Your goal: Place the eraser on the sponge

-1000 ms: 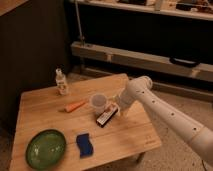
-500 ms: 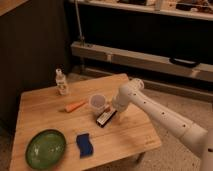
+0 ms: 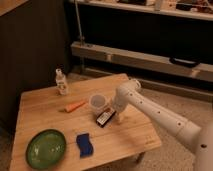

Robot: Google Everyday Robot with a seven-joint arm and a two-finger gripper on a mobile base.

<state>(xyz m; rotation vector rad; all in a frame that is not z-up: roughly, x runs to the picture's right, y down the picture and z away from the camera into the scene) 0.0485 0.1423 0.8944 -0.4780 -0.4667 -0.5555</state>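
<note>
- One eraser (image 3: 105,118) lies flat on the tabletop (image 3: 135,137), label up, near the middle and not on the sponge.
- One sponge (image 3: 84,144), dark blue, sits at about 7 o'clock from the eraser, with bare wood between them.
- One gripper (image 3: 119,116) points down just beside the eraser's 3 o'clock end; it is spread, but how far, and whether it is opening or closing, cannot be told.
- One green bowl (image 3: 46,148) rests at 9 o'clock from the sponge, just beside it.
- One white cup (image 3: 97,102) stands close at 11 o'clock from the eraser.
- One carrot (image 3: 75,106) lies at 9 o'clock from the cup.
- One small bottle (image 3: 61,82) stands at 11 o'clock from the carrot.
</note>
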